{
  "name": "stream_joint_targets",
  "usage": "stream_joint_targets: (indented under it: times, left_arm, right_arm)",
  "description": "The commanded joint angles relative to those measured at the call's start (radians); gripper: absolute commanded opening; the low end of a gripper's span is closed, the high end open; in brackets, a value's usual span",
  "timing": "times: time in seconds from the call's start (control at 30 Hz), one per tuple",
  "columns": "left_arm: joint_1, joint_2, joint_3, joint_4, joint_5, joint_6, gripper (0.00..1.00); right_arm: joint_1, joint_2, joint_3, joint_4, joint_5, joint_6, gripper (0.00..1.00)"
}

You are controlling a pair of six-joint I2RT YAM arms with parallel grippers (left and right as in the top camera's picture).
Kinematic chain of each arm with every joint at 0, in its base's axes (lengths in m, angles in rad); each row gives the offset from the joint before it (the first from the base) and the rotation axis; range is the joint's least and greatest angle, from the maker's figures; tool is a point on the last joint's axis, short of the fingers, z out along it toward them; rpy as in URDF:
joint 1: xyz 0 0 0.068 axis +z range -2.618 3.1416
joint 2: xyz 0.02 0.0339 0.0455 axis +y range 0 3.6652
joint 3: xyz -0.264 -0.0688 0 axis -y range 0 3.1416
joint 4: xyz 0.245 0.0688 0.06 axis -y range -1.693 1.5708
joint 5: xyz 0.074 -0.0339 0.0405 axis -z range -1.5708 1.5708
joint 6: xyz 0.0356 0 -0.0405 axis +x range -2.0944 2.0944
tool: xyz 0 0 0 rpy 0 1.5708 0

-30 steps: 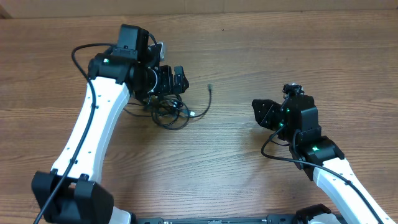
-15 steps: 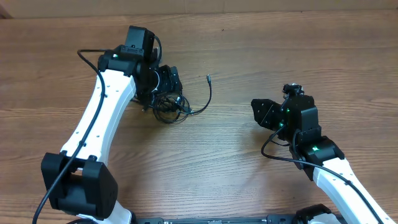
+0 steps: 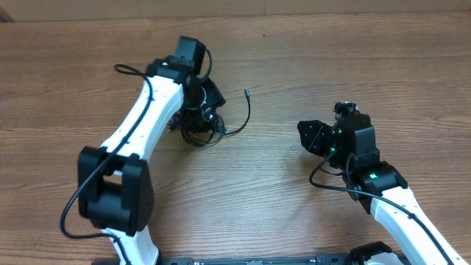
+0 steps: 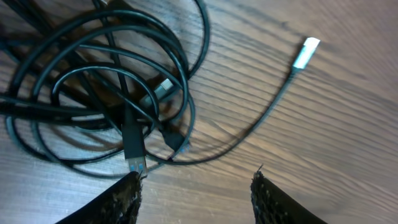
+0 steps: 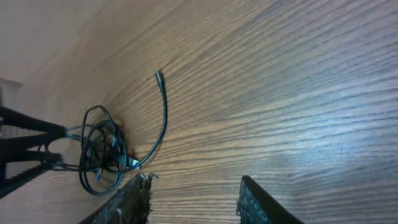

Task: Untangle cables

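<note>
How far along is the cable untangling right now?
Barely started. Done: one plug end trails free of the cables. In hand: nothing yet. The left hand is open at the edge of the tangle, and the right hand is open and empty, well off to the side. Left: the rest lies as one overlapping coil that needs pulling apart.

Seen from overhead, the left arm [image 3: 147,118] hides the ten o'clock side of the tangled cables [image 3: 204,134], their coils cropped at nine and twelve o'clock in the left wrist view.
</note>
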Motion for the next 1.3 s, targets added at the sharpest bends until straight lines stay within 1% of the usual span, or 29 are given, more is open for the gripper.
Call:
stream_joint_targets:
  times: [0.0,0.13,0.2,0.3,0.33,0.43,0.5,0.63,0.73,0.8,0.97,1.07,1.17,1.2,1.27]
  left_arm:
    - [-0.006,0.056,-0.005,0.015,-0.058,-0.028,0.58]
    - [-0.006,0.122,-0.005,0.061,-0.065,-0.027,0.57]
    - [-0.006,0.154,-0.005,0.091,-0.064,-0.027,0.51]
    - [-0.006,0.192,-0.005,0.134,-0.064,-0.027,0.31]
    - [-0.006,0.204,-0.005,0.148,-0.063,-0.027,0.27]
    - [-0.007,0.228,-0.005,0.173,-0.062,-0.027,0.19]
    - [-0.007,0.233,-0.005,0.174,-0.062,-0.027,0.04]
    - [-0.007,0.233,-0.004,0.188,-0.045,-0.01,0.04]
    - [-0.007,0.23,0.004,0.226,0.081,0.047,0.04]
    - [-0.007,0.221,0.026,0.248,0.169,0.101,0.04]
    - [-0.009,0.168,0.126,0.235,0.336,0.248,0.04]
    - [-0.018,0.123,0.174,0.219,0.363,0.324,0.04]
    - [-0.021,0.074,0.18,0.2,0.378,0.385,0.04]
    - [-0.02,0.058,0.18,0.192,0.4,0.405,0.04]
    - [-0.018,0.026,0.18,0.181,0.488,0.483,0.04]
  right_arm:
    - [0.0,-0.005,-0.001,0.002,-0.005,-0.005,0.44]
    - [0.0,-0.005,-0.001,-0.002,-0.005,-0.006,0.44]
    - [0.0,-0.005,-0.001,-0.002,-0.005,-0.005,0.44]
    - [0.0,-0.005,-0.001,-0.002,-0.005,-0.005,0.44]
    - [0.0,-0.005,-0.001,-0.002,-0.005,-0.005,0.45]
    - [0.0,-0.005,-0.001,-0.002,-0.005,-0.005,0.45]
    - [0.0,-0.005,-0.001,-0.002,-0.005,-0.005,0.45]
    - [0.0,-0.005,-0.001,-0.002,-0.005,-0.005,0.45]
    - [0.0,-0.005,-0.001,-0.002,-0.005,-0.005,0.45]
    - [0.0,-0.004,-0.001,-0.002,-0.005,-0.005,0.44]
    - [0.0,-0.005,-0.001,0.0,-0.005,-0.005,0.43]
    - [0.0,-0.005,-0.001,0.001,-0.005,-0.005,0.43]
    - [0.0,-0.005,-0.001,0.007,-0.035,-0.002,0.44]
    - [0.0,-0.005,-0.001,0.013,-0.064,-0.002,0.44]
    - [0.0,-0.005,-0.001,0.04,-0.148,-0.002,0.45]
